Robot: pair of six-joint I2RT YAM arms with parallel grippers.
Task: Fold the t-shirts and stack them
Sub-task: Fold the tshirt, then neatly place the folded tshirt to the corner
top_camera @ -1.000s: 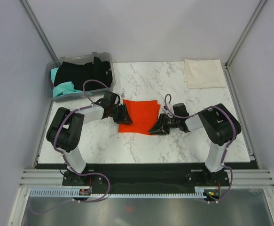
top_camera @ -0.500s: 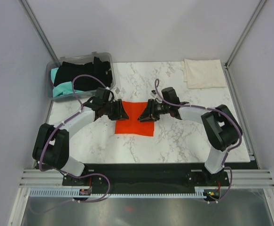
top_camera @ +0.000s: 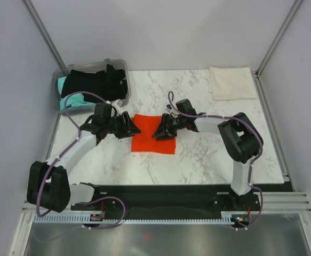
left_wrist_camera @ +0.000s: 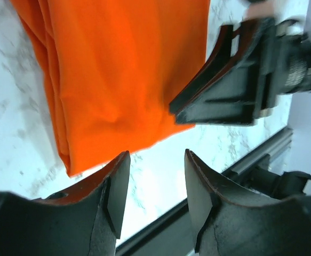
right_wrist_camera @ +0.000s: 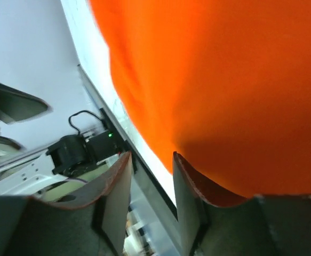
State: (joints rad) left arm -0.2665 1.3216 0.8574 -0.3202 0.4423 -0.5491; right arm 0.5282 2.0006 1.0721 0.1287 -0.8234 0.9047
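A bright orange-red t-shirt (top_camera: 154,140) lies folded into a small rectangle on the marble table (top_camera: 208,154). My left gripper (top_camera: 135,129) hangs at the shirt's left edge, open, with only tabletop between its fingers. In the left wrist view the left gripper (left_wrist_camera: 156,160) sits just off the corner of the orange shirt (left_wrist_camera: 128,69). My right gripper (top_camera: 158,134) is low over the shirt's middle, open and empty. The right wrist view has the right gripper (right_wrist_camera: 151,165) beside the orange cloth (right_wrist_camera: 224,80). A cream-white t-shirt (top_camera: 231,82) lies folded at the far right.
A clear grey plastic bin (top_camera: 122,64) stands at the far left of the table, holding black (top_camera: 96,82) and teal (top_camera: 72,101) t-shirts. The two grippers face each other closely; the right gripper (left_wrist_camera: 235,90) shows in the left wrist view. Metal frame posts stand at the back corners.
Both grippers lifted higher, then opened wider. The left one has drawn back to the left edge. The shirt now lies slightly narrower.
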